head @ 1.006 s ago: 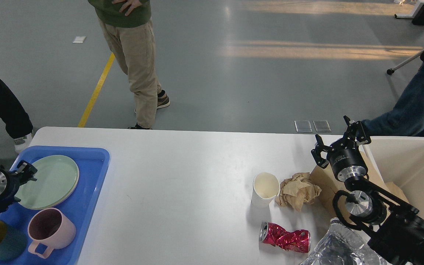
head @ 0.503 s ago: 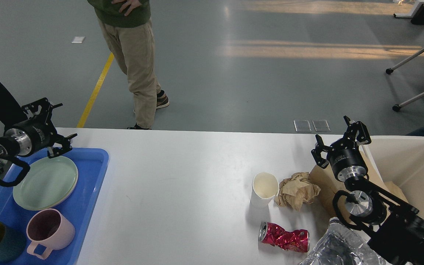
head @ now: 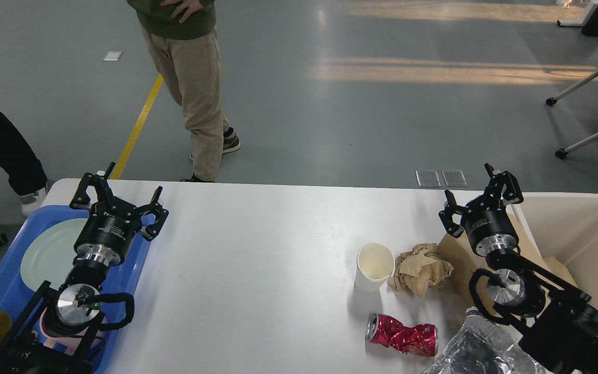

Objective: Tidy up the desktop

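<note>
While the white worktop is filling the lower middle of the frame, I am holding my left pincer and right pincer wide and empty above its two ends.

Both black arms rise from the near edge of the desktop. The left gripper sits at its left end, fingers spread wide, holding nothing. The right gripper sits near its right end, likewise spread and unloaded.

Matt white desktop, crumpled brown paper, glossy crushed red metal can, crinkled clear plastic bottle.
</note>
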